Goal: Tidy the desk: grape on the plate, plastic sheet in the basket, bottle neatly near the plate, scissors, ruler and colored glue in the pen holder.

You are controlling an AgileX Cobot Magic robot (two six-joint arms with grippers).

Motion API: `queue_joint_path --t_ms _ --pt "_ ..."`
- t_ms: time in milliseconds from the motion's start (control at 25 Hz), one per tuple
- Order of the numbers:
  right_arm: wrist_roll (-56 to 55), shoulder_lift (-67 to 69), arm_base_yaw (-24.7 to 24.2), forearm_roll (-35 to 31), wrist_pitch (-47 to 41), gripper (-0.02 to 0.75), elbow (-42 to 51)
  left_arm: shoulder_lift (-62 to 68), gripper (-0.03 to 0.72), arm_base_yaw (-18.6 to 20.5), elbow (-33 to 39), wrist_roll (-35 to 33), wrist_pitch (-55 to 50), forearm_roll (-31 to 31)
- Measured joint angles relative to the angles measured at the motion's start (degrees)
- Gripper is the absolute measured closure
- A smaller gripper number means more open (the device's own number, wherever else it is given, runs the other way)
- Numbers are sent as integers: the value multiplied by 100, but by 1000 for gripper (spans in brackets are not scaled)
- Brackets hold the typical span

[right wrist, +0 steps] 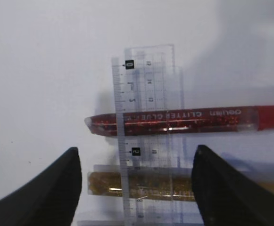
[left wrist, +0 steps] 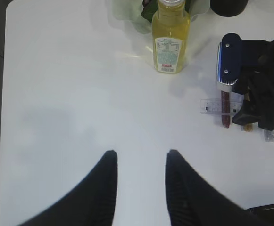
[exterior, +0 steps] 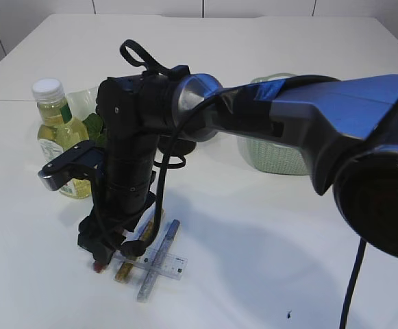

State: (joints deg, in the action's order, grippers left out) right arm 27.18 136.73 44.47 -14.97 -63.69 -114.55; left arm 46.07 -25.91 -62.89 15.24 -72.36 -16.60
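Note:
My right gripper (right wrist: 137,188) is open and points down close above the table, its fingers either side of a clear ruler. The ruler lies across a gold glitter glue pen (right wrist: 165,186) and across a red glitter glue pen (right wrist: 184,120). In the exterior view the right gripper (exterior: 108,255) sits over the ruler (exterior: 166,264), with a silvery glue pen (exterior: 159,255) beside it. The yellow bottle (exterior: 56,133) stands upright to the left; it also shows in the left wrist view (left wrist: 170,37). My left gripper (left wrist: 140,157) is open and empty over bare table. Scissors are not in view.
A pale green basket (exterior: 281,156) stands at the back right, partly hidden by the right arm. Crumpled clear plastic (exterior: 82,101) with something green (exterior: 92,127) lies behind the bottle. A black round container (left wrist: 228,5) is at the top edge of the left wrist view.

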Motion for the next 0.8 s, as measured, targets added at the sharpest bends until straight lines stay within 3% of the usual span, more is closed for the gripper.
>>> queue_joint_path --t_ms 800 --pt "11 176 0 0 100 174 -5 0 435 0 0 0 0 -28"
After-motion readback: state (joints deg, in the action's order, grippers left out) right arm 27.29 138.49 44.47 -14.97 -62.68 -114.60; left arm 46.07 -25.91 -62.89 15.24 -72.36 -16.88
